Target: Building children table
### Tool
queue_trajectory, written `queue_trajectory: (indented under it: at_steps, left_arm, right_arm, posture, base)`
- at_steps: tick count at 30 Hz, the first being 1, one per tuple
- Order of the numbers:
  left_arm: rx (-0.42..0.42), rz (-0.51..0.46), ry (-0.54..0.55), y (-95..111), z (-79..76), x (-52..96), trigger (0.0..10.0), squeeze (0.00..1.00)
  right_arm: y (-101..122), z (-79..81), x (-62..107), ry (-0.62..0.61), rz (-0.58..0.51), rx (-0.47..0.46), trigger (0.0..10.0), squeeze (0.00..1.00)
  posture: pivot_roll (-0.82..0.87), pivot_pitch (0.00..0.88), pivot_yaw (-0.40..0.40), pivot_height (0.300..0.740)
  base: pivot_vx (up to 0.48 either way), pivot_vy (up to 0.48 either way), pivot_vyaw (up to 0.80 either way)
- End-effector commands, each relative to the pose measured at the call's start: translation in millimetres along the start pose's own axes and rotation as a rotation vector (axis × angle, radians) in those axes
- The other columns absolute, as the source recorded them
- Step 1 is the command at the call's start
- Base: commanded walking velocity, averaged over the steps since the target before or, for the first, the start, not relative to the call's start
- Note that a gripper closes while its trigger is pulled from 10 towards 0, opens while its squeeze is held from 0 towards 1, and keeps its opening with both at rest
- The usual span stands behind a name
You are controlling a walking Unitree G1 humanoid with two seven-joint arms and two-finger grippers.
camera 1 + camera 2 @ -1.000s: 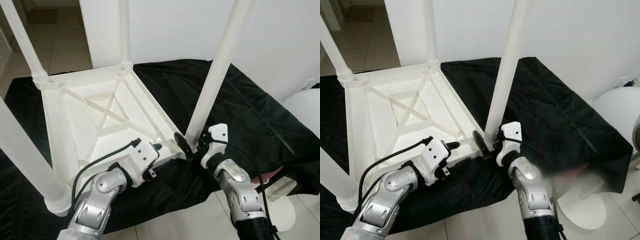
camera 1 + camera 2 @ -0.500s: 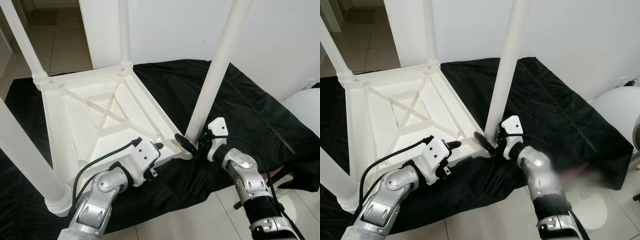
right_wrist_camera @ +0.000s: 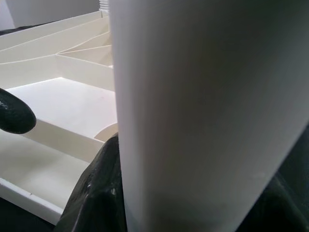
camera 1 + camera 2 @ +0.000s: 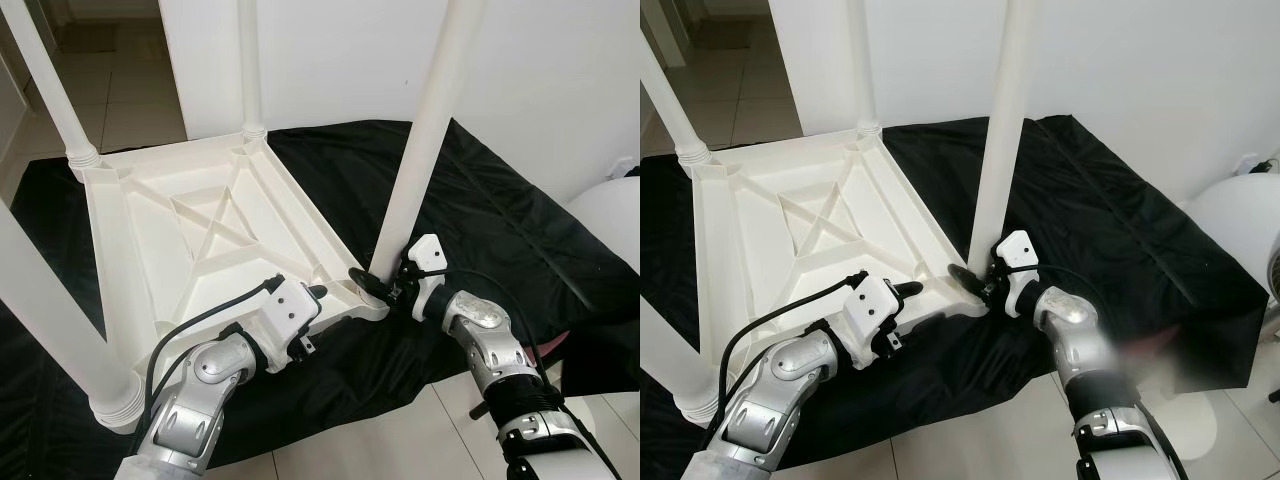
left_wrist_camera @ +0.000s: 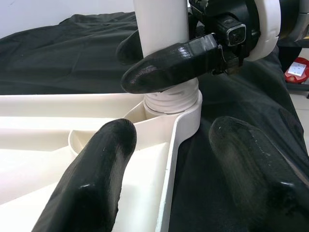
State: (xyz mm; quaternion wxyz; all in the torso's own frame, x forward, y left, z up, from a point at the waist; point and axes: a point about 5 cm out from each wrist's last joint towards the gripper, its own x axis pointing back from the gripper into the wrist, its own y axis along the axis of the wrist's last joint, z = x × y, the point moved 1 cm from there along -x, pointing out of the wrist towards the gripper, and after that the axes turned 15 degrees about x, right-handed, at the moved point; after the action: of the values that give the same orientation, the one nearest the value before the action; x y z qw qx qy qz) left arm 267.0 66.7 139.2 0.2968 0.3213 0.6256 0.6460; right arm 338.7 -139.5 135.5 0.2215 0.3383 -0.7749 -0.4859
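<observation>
The white plastic children's table top lies upside down on a black cloth sheet spread over a raised work table above the pale tiled floor, its ribbed underside facing up. From the head camera, white round legs stand at its corners: one at 10 o'clock, one at 12 o'clock, and a thick one close in at 8 o'clock. The fourth white tubular leg rises from the corner socket at about 5 o'clock of the top, nearest the robot.

The right gripper is clamped around the base of this leg, just above its threaded collar; in the left wrist view one black finger wraps across the front of the tube, so the claw is closed on the leg. The left gripper sits at the table's near edge, around 6 o'clock, with its two fingers spread open over the rim, one above the white surface and the other out over the cloth, holding nothing.

The step in hand looks like seating the last leg. The next move probably calls for turning or pressing the leg fully home in the socket while the left gripper steadies the rim so the top does not slide on the cloth.
</observation>
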Motion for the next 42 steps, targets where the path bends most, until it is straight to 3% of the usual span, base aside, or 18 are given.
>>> queue_trajectory:
  at_steps: [1, 2, 3, 8, 13, 21, 25, 26, 30, 34, 39, 42]
  left_arm:
    - [0.009, -0.009, 0.034, 0, -1.3, 0.1, 10.0, 0.00]
    - [0.009, -0.009, 0.034, 0, -1.3, 0.1, 10.0, 0.00]
    - [0.010, -0.008, 0.033, 0, -1.7, 0.3, 10.0, 0.00]
    - [0.013, -0.008, 0.033, -1, -2.2, 0.4, 10.0, 0.00]
    - [0.017, -0.008, 0.031, -1, -3.2, 0.5, 10.0, 0.00]
    - [0.021, -0.004, 0.026, -2, -4.8, 1.4, 10.0, 0.00]
    - [0.022, -0.001, 0.024, -3, -4.5, 1.8, 10.0, 0.00]
    - [0.021, 0.000, 0.021, -3, -4.4, 1.4, 10.0, 0.00]
    - [0.019, 0.001, 0.018, -3, -4.6, 1.0, 10.0, 0.00]
    - [0.018, 0.002, 0.018, -3, -4.7, 1.1, 10.0, 0.00]
    - [0.022, 0.001, 0.016, -3, -6.0, 0.9, 10.0, 0.00]
    - [0.020, 0.001, 0.016, -3, -6.0, 0.9, 10.0, 0.00]
  right_arm:
    - [-7, 3.6, 3.0, 0.015, 0.022, -0.019, 0.0, 0.00]
    - [-7, 3.6, 3.0, 0.015, 0.022, -0.019, 0.0, 0.00]
    - [-7, 3.4, 3.6, 0.007, 0.018, -0.031, 10.0, 0.00]
    - [-6, 3.2, 5.2, -0.021, 0.012, -0.066, 10.0, 0.00]
    - [-13, 2.8, 6.3, -0.102, 0.102, -0.052, 10.0, 0.00]
    - [-7, 6.3, 3.1, -0.259, 0.132, -0.143, 10.0, 0.00]
    - [-2, 11.0, 2.4, -0.344, 0.155, -0.161, 10.0, 0.00]
    - [2, 17.9, 2.2, -0.451, 0.185, -0.183, 10.0, 0.00]
    - [4, 27.3, 2.9, -0.573, 0.225, -0.219, 10.0, 0.00]
    - [4, 30.2, 3.2, -0.603, 0.233, -0.236, 10.0, 0.00]
    - [4, 39.2, 6.2, -0.780, 0.294, -0.296, 10.0, 0.00]
    - [5, 42.4, 4.8, -0.783, 0.300, -0.311, 10.0, 0.00]
  posture:
    - [0.00, 0.026, -0.032, 0.740]
    - [0.00, 0.026, -0.032, 0.740]
    - [0.00, 0.026, -0.032, 0.740]
    - [0.00, 0.031, -0.033, 0.740]
    - [-0.01, 0.036, -0.036, 0.740]
    - [-0.01, 0.043, -0.030, 0.740]
    - [-0.01, 0.044, -0.027, 0.740]
    - [-0.01, 0.042, -0.027, 0.740]
    - [-0.01, 0.040, -0.028, 0.740]
    - [-0.01, 0.037, -0.031, 0.740]
    - [0.00, 0.031, -0.032, 0.740]
    - [0.00, 0.031, -0.032, 0.740]
  base:
    - [0.000, 0.000, 0.00]
    - [0.000, 0.000, 0.00]
    - [0.000, 0.000, 0.00]
    - [0.000, 0.000, 0.00]
    - [0.000, 0.000, 0.00]
    - [0.000, 0.000, 0.00]
    - [0.000, 0.000, 0.00]
    - [0.000, 0.000, 0.00]
    - [0.000, 0.000, 0.00]
    - [0.000, 0.000, 0.00]
    - [0.000, 0.000, 0.00]
    - [0.000, 0.000, 0.00]
